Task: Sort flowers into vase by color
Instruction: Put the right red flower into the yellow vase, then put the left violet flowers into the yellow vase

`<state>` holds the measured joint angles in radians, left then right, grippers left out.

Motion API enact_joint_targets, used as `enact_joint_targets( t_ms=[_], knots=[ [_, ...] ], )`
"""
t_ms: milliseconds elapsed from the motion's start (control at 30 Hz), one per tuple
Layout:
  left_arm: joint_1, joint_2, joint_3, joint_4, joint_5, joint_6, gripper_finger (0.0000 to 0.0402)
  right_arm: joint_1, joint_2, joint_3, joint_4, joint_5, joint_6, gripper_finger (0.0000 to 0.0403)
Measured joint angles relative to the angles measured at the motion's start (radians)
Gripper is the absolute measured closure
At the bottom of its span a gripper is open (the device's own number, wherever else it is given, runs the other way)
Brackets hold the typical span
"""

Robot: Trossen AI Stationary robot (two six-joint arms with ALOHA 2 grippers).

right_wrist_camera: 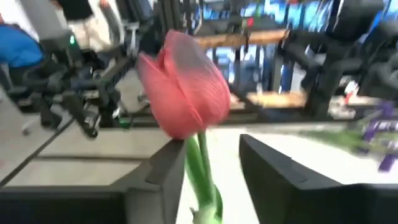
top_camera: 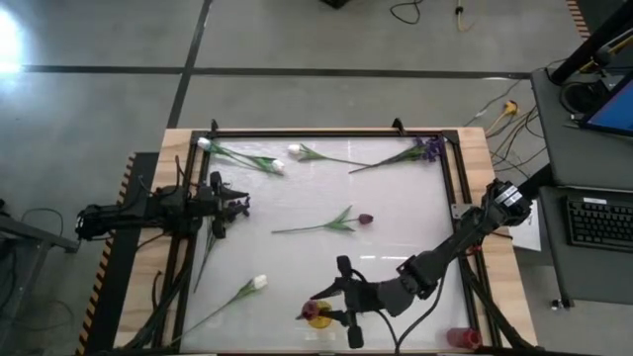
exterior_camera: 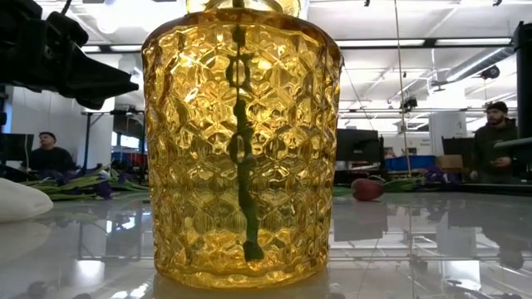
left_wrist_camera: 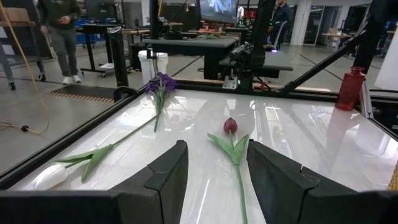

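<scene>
left gripper [top_camera: 240, 205], left edge of table [top_camera: 396, 198]: i log it released, idle. white tulip [top_camera: 259, 283], near left. yellow vase [top_camera: 317, 314], near edge, one red tulip [right_wrist_camera: 183, 93] standing in it. right gripper [top_camera: 341, 294], just beside vase: spread, stem loose between fingers [right_wrist_camera: 292, 180]. dark tulip [top_camera: 365, 219], centre. purple sprig [top_camera: 429, 149], far right.

A black keyboard [top_camera: 600, 220] lies on a dark desk [top_camera: 554, 148] just right of the table, with cables [top_camera: 495, 114] trailing on the concrete floor nearby. A red bottle [left_wrist_camera: 348, 89] stands at the table's near edge, and a person in dark clothes [exterior_camera: 492, 141] stands in the room beyond.
</scene>
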<state>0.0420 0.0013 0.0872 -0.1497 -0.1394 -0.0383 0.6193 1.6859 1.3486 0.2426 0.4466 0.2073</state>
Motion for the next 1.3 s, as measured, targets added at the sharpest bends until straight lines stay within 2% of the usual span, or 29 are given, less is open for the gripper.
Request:
enact_joint_targets(
  t_ms=[233,467,633,833,1000,1067,1167,1233,1300],
  knots=[
    [0.000,0.000,0.000,0.000,0.000,0.000,0.0249,-0.003,-0.006,0.130,-0.348,-0.055,0.118,0.0190],
    [0.000,0.000,0.000,0.000,0.000,0.000,0.0249,-0.005,-0.006,0.153,-0.456,-0.055,0.167,0.0157],
    [0.000,0.000,0.000,0.000,0.000,0.000,0.0249,-0.004,-0.011,0.164,-0.505,-0.055,0.232,0.0144],
    [0.000,0.000,0.000,0.000,0.000,0.000,0.0249,-0.011,-0.015,0.267,-0.611,-0.052,0.280,0.0145],
    [0.000,0.000,0.000,0.000,0.000,0.000,0.0249,-0.016,-0.015,0.396,-0.753,0.036,0.293,0.0152],
    [0.000,0.004,0.000,0.000,0.000,-0.096,0.0249,-0.017,-0.016,0.446,-0.818,0.090,0.290,0.0155],
    [0.000,0.005,0.000,0.005,-0.028,-0.439,0.0249,-0.018,-0.016,0.510,-0.911,0.172,0.290,0.0156],
    [0.001,0.006,0.000,0.005,-0.085,-0.662,0.0249,-0.018,-0.016,0.544,-0.956,0.230,0.289,0.0156],
    [0.001,0.009,0.000,0.011,-0.188,-0.790,0.0249,-0.018,-0.016,0.565,-0.974,0.294,0.288,0.0156]
  ],
)
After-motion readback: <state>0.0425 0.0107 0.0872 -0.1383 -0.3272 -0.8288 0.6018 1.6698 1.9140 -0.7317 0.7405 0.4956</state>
